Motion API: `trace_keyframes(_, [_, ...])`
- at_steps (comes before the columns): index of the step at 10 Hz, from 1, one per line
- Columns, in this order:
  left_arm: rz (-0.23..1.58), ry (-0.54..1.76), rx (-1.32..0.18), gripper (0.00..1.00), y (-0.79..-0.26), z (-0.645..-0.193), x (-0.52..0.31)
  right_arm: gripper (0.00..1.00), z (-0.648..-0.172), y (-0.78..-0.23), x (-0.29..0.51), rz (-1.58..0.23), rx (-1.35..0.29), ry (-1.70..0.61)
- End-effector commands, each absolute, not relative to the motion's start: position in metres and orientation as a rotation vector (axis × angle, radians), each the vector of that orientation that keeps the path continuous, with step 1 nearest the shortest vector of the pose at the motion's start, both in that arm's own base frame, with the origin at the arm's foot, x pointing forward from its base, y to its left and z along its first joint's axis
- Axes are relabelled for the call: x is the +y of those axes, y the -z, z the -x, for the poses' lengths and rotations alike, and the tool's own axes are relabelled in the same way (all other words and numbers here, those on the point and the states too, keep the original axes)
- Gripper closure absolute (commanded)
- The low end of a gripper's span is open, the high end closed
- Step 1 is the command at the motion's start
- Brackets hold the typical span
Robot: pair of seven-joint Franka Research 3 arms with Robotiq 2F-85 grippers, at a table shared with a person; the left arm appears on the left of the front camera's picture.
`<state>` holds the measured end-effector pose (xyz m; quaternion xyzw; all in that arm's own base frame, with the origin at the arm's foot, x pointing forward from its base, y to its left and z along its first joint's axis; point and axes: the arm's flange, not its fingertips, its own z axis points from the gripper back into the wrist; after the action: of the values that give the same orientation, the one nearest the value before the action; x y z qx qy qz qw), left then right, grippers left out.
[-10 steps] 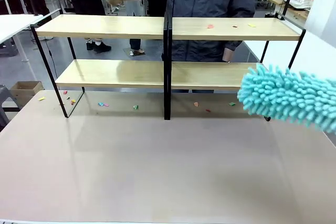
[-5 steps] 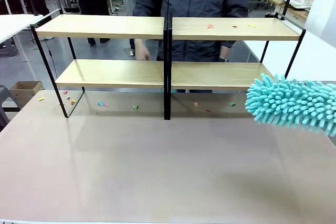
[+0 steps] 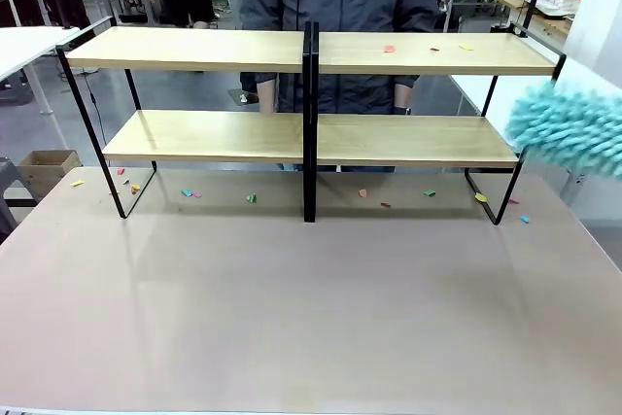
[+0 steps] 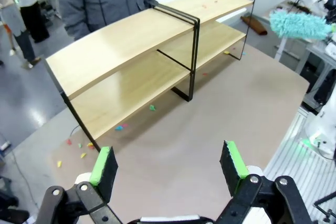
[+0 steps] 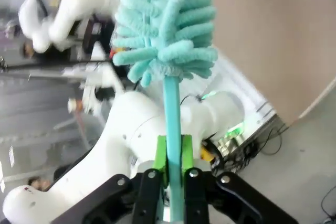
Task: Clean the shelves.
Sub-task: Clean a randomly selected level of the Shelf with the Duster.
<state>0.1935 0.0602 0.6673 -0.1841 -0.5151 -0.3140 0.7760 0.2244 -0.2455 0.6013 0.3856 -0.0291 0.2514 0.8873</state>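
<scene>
The wide two-tier light-wood shelves in a thin black frame [image 3: 194, 49] are standing at the brown tabletop's [image 3: 311, 308] far side. The right gripper [image 5: 172, 153] is pinching the handle of a fluffy teal duster [image 3: 569, 128], whose head is hanging near the shelves' right end. The left gripper [image 4: 169, 163] is hovering over the tabletop, jaws spread, with the shelves ahead of it.

Smooth light-wood shelves [image 3: 204, 135], fluffy cloth duster [image 3: 569, 128], matt tabletop [image 3: 311, 318].

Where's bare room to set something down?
The tabletop in front of the shelves is bare, as are the upper left board and both lower boards. Scraps dot the upper right board and the tabletop beneath the shelves.
</scene>
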Motion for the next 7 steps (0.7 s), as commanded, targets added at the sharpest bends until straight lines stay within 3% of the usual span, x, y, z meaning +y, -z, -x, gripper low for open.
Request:
trace_keyframes(1, [0.391, 0.671, -1.117, 0.00, -0.668, -0.192, 0.061, 0.88, -0.189, -0.612, -0.274, -0.806, -0.276, -0.493])
trace_keyframes(3, [0.391, 0.671, -1.117, 0.00, -0.668, -0.192, 0.061, 0.88, -0.166, -0.605, -0.298, -0.873, -0.357, -0.454])
trace_keyframes(5, [0.391, 0.671, -1.117, 0.00, -0.668, -0.192, 0.061, 0.88, -0.182, -0.596, -0.287, -0.876, -0.285, -0.426])
trace_keyframes(6, [0.391, 0.671, -1.117, 0.00, -0.668, -0.192, 0.061, 0.88, -0.153, -0.609, -0.305, -0.851, -0.346, -0.409])
trace_keyframes(7, [0.391, 0.671, -1.117, 0.00, -0.668, -0.192, 0.061, 0.88, -0.153, -0.609, -0.305, -0.851, -0.346, -0.409])
